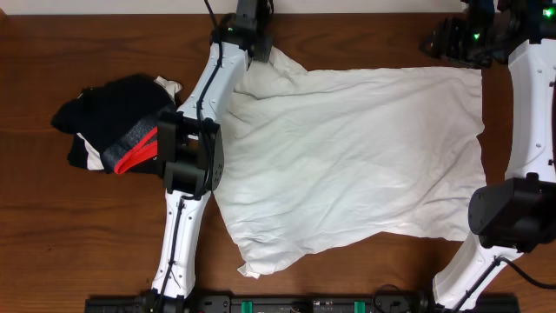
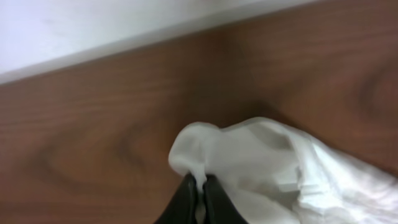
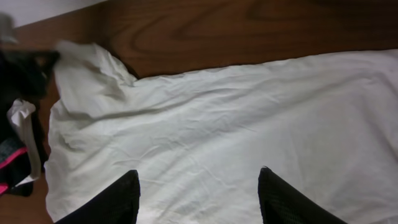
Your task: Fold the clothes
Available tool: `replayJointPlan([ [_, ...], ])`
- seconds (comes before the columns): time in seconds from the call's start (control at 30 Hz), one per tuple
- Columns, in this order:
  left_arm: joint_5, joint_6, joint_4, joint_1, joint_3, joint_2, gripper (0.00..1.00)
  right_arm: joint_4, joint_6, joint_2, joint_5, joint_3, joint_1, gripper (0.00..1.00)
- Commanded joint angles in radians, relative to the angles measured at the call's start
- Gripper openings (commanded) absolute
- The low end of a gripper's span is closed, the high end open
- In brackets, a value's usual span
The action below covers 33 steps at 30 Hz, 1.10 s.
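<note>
The clothes are one large white T-shirt [image 1: 347, 156], lying spread and wrinkled across the middle of the wooden table, plain side up. My left gripper [image 1: 265, 54] is at the shirt's far left corner, shut on a pinched fold of white cloth [image 2: 200, 180]. The cloth bunches up just past the fingertips [image 2: 186, 199]. My right gripper [image 1: 439, 41] hovers by the far right corner. In the right wrist view it is open [image 3: 198, 171], its two black fingers [image 3: 118, 199] wide apart above the shirt [image 3: 217, 124], holding nothing.
A heap of black garments [image 1: 113, 117] with a grey-and-red band [image 1: 139, 156] lies left of the shirt, beside the left arm [image 1: 191, 148]; it also shows in the right wrist view [image 3: 18, 74]. The right arm's base [image 1: 512, 209] stands at the table's near edge. The table's far edge [image 2: 124, 46] meets a white wall.
</note>
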<state>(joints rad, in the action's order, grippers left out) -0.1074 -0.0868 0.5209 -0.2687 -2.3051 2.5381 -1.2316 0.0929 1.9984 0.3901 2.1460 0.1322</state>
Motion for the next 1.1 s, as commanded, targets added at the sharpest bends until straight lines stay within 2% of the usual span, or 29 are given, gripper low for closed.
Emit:
replayJointPlan([
  [0.0,-0.034,-0.01,-0.104,0.018,-0.02,-0.046,0.06,0.0,-0.02,0.007,-0.002,-0.001,-0.003,0.59],
  [0.1,-0.033,-0.006,-0.203,0.019,-0.008,-0.031,0.06,0.001,-0.02,0.007,-0.002,-0.001,-0.003,0.59],
  [0.2,-0.033,-0.006,-0.224,0.019,-0.008,-0.01,0.07,0.003,-0.02,0.007,-0.002,-0.001,-0.003,0.59],
  [0.23,-0.033,-0.006,-0.218,0.019,-0.008,-0.005,0.09,0.003,-0.02,0.007,-0.002,-0.001,-0.003,0.59],
  [0.27,-0.033,-0.005,-0.211,0.02,-0.008,0.002,0.16,0.004,-0.02,0.007,-0.002,-0.001,-0.003,0.6],
  [0.33,-0.033,0.006,-0.186,0.021,-0.008,0.008,0.53,0.005,-0.02,0.009,-0.002,-0.001,-0.003,0.61],
  [0.4,-0.037,0.009,-0.165,0.023,-0.008,0.008,1.0,0.005,-0.02,0.01,-0.002,-0.001,-0.003,0.61],
  [0.53,-0.036,0.009,-0.134,0.027,-0.009,-0.008,0.98,0.005,-0.02,0.01,-0.001,-0.001,-0.003,0.61],
  [0.73,-0.015,0.009,0.07,0.006,-0.009,-0.069,0.98,-0.02,-0.022,0.013,-0.002,-0.002,-0.003,0.64],
  [0.77,0.02,0.008,0.101,-0.001,-0.009,-0.072,0.8,-0.02,-0.022,0.016,-0.002,-0.002,-0.003,0.64],
  [0.83,0.09,0.008,0.138,-0.013,-0.008,-0.071,0.66,-0.019,-0.022,0.016,-0.002,-0.003,-0.003,0.64],
  [0.93,0.151,0.008,0.122,-0.031,-0.002,-0.053,0.65,-0.019,-0.022,0.016,-0.002,-0.008,-0.003,0.64],
  [1.07,0.153,0.008,0.066,-0.048,-0.002,-0.031,0.63,-0.022,-0.022,0.016,-0.002,-0.014,-0.004,0.64],
])
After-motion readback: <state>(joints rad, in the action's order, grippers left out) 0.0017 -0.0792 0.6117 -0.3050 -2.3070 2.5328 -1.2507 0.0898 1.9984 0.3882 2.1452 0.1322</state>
